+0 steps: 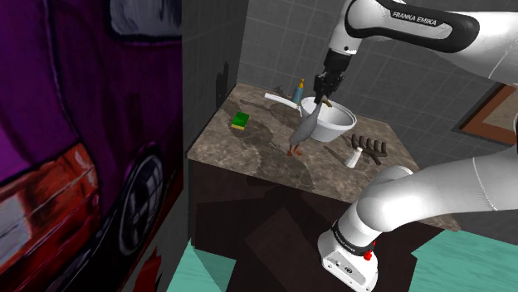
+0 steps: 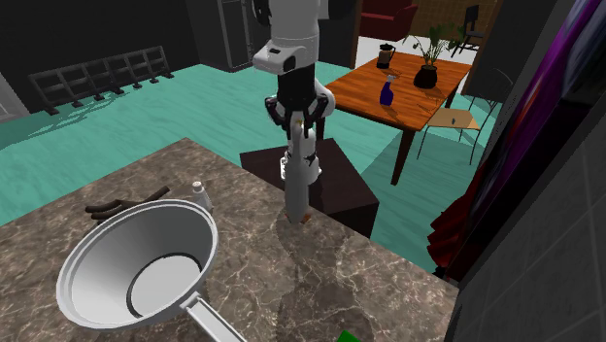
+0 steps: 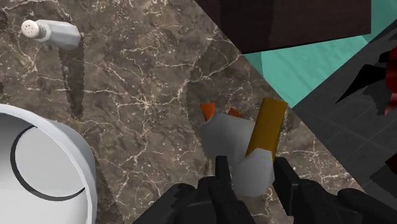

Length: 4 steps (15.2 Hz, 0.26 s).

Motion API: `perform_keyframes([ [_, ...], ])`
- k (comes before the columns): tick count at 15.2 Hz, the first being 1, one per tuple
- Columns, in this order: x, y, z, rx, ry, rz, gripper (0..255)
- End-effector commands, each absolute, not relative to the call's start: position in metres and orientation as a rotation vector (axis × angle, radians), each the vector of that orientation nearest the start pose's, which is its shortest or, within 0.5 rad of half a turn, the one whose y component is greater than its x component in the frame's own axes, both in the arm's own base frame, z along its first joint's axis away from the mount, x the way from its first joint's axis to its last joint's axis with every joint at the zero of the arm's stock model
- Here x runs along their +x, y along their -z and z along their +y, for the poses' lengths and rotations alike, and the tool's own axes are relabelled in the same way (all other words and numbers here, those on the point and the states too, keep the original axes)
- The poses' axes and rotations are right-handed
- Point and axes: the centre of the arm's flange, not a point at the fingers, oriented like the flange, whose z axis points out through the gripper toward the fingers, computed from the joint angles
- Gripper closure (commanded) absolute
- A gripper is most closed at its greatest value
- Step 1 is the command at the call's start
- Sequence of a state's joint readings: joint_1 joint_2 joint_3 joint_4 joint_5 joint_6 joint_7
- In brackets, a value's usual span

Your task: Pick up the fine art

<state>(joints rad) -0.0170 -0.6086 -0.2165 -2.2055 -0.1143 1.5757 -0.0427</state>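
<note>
1. Two black fingers (image 3: 222,173) of the gripper (image 3: 253,170) sit nearest the wrist camera. They are parted only by the width of what they clamp, with a pad pressed on each side of the head of the bird figurine (image 3: 226,137).
2. I count one figurine: grey-white body, one orange beak (image 3: 270,124), two orange feet (image 3: 207,111).
3. In the shoulder view it hangs from the gripper head up and feet down, over the brown marble counter (image 3: 140,83). I cannot tell whether the feet touch the stone.
4. The figurine is just beside the white pan (image 3: 38,159), on the side toward the counter's near edge in the shoulder view.
5. I count one pan: deep, round, empty, with one flat handle (image 2: 209,316).
6. One white shaker (image 3: 54,32) stands upright in the wrist view, apart from the pan.
7. One dark branched rack (image 1: 369,147) is near the shaker.
8. One green sponge (image 1: 240,122) is well apart, toward the shoulder view's left.
9. One blue bottle (image 1: 300,90) stands behind the pan.
</note>
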Motion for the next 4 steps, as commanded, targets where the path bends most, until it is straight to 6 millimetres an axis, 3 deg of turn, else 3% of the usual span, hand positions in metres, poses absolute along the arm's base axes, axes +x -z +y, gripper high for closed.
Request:
perform_keyframes([
  [1, 0.3453, -0.6063, -0.1155, -3.12, -0.048, 0.232, 255],
  [4, 0.3453, -0.6124, -0.1155, -3.12, -0.048, 0.232, 255],
])
